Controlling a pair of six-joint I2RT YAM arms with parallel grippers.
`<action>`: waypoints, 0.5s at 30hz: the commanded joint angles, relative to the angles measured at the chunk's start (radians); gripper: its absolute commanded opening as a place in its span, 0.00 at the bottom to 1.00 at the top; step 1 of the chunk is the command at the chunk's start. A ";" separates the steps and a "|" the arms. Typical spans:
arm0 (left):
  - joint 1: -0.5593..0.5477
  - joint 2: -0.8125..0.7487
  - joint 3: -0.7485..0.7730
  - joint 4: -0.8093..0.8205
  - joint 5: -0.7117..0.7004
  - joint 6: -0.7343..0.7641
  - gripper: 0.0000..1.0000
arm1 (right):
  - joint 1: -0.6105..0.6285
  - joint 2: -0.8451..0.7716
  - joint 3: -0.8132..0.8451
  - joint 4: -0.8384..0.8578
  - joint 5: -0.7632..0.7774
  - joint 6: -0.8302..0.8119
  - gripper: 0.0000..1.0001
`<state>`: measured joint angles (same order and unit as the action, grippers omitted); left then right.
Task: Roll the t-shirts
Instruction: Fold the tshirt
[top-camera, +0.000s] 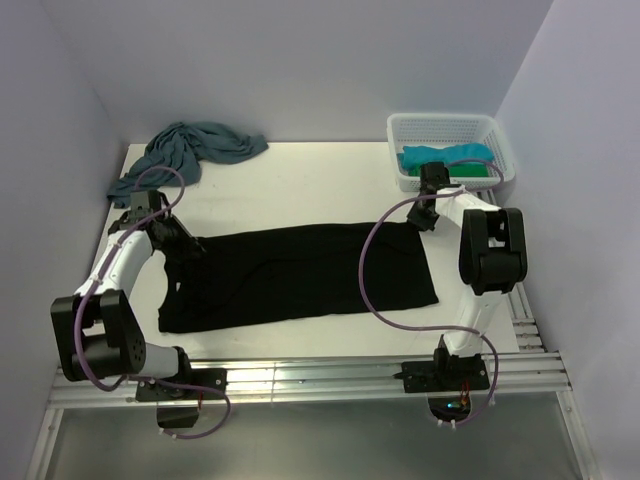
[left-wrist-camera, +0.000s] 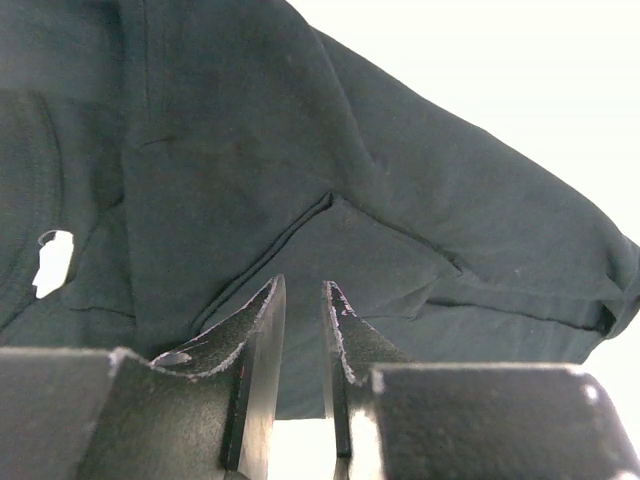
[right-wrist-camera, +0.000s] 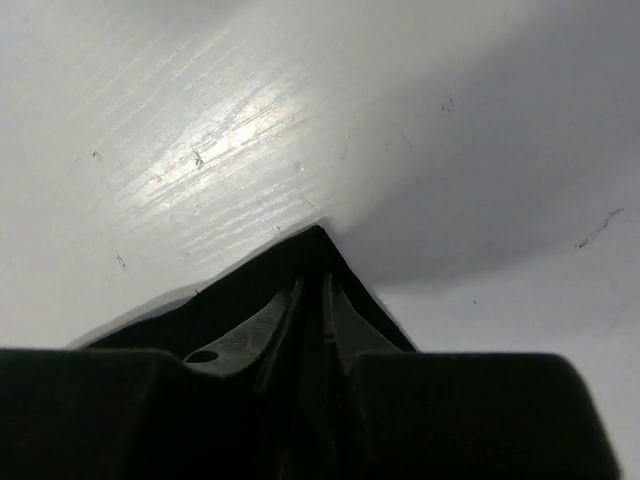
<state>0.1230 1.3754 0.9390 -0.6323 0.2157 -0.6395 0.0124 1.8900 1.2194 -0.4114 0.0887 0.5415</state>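
Black t-shirt (top-camera: 300, 275) flat on table (top-camera: 330, 165), long axis left-to-right, spanning between my two claws. Right claw (right-wrist-camera: 312, 285) on far right corner, jaws nearly together, corner of cloth pinched. Left claw (left-wrist-camera: 300, 290) on far left end, narrow gap, cloth flat below tips, not pinched. Rest of shirt lies nearward of both claws. Judgement: far edge comes toward me, both ends level. Dusty-blue t-shirt (top-camera: 195, 150) far left, well apart.

The white table (top-camera: 300, 170) carries a flat black t-shirt (top-camera: 300, 275), a crumpled dusty-blue shirt (top-camera: 190, 150) and a mesh basket (top-camera: 445, 130).
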 joint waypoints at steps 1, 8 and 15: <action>0.000 0.020 -0.011 0.039 0.045 0.006 0.26 | -0.005 0.017 0.043 -0.026 0.032 -0.012 0.17; 0.001 0.093 -0.006 0.037 0.047 0.012 0.25 | -0.005 0.054 0.101 -0.037 0.058 -0.017 0.00; 0.000 0.109 -0.014 0.034 0.050 0.020 0.24 | -0.032 0.090 0.181 -0.059 0.106 -0.041 0.04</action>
<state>0.1230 1.4857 0.9352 -0.6216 0.2428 -0.6392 0.0071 1.9617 1.3384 -0.4629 0.1246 0.5255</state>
